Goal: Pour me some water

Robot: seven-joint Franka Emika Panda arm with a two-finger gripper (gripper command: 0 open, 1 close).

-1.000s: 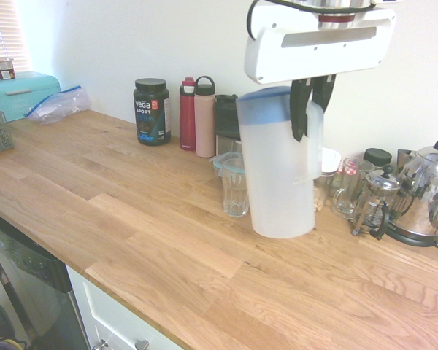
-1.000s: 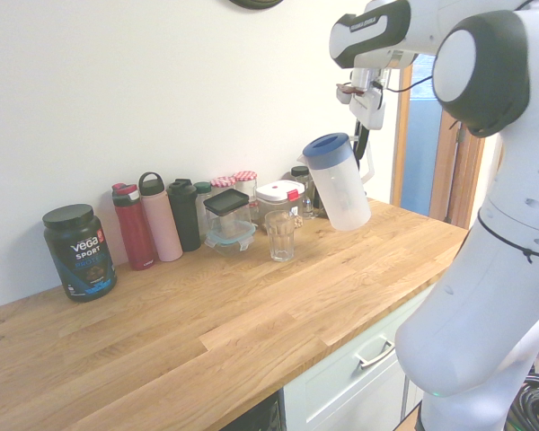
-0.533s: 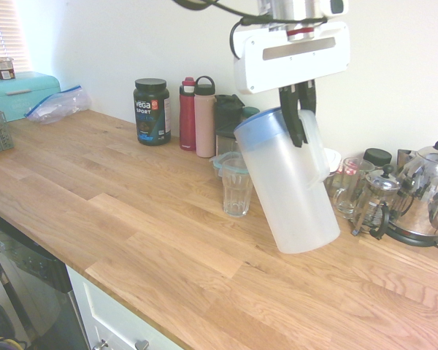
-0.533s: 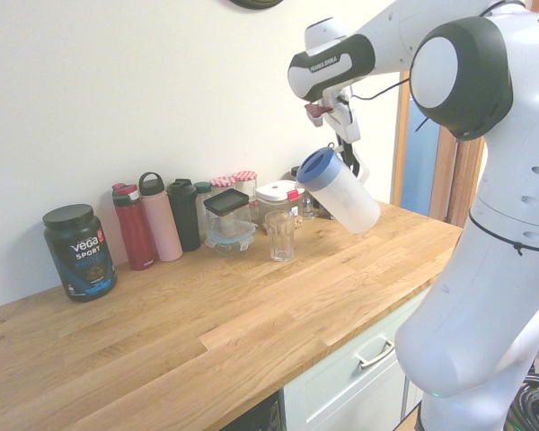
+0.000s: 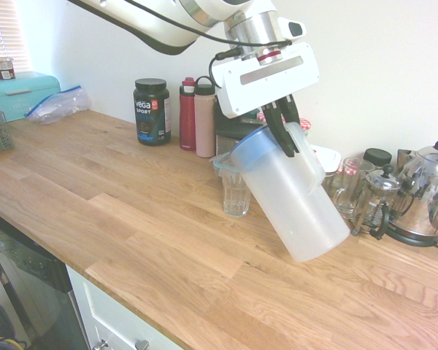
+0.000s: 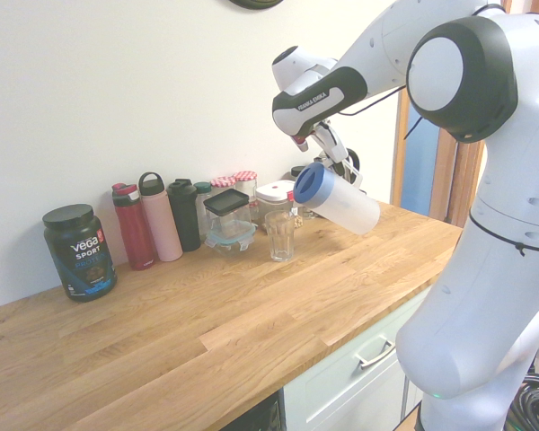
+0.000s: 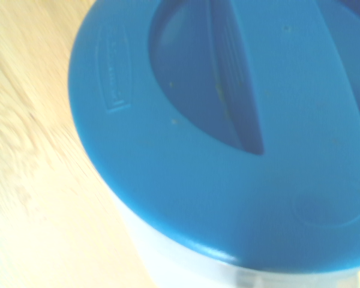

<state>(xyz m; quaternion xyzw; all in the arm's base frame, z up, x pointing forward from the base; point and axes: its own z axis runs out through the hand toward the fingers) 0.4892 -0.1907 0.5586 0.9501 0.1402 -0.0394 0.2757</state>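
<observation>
Water cannot be made out through the frosted wall of the pitcher [image 5: 296, 208], which hangs tilted above the wooden counter [image 5: 153, 226], its blue lid [image 6: 313, 184] toward the glass [image 6: 280, 237] and its base swung away. Fingers closed, the robot's gripper [image 5: 295, 144] pinches the pitcher by its handle [image 5: 307, 162]. The glass stands upright on the counter, near the lid and lower than it; no stream shows between the two. From close by, the wrist view is filled largely by the lid, with a strip of pale wall below its rim and wood grain beyond.

Along the wall stand a black tub [image 6: 79, 252] labeled Vega Sport, a red bottle [image 6: 133, 228], a pink bottle [image 6: 161, 220] with a looped cap and a dark tumbler [image 6: 184, 215]. Just beside them are a clear container [image 6: 229, 220] with a black lid, jars [image 6: 245, 184] with red-and-white tops and a white-lidded box [image 6: 279, 196]. At the counter's other end, a steel kettle [image 5: 425, 193] sits beside a French press [image 5: 376, 200], with a glass mug [image 5: 350, 182] near the press. Across the room's far corner, a plastic bag [image 5: 58, 106] lies by a turquoise bin [image 5: 22, 95].
</observation>
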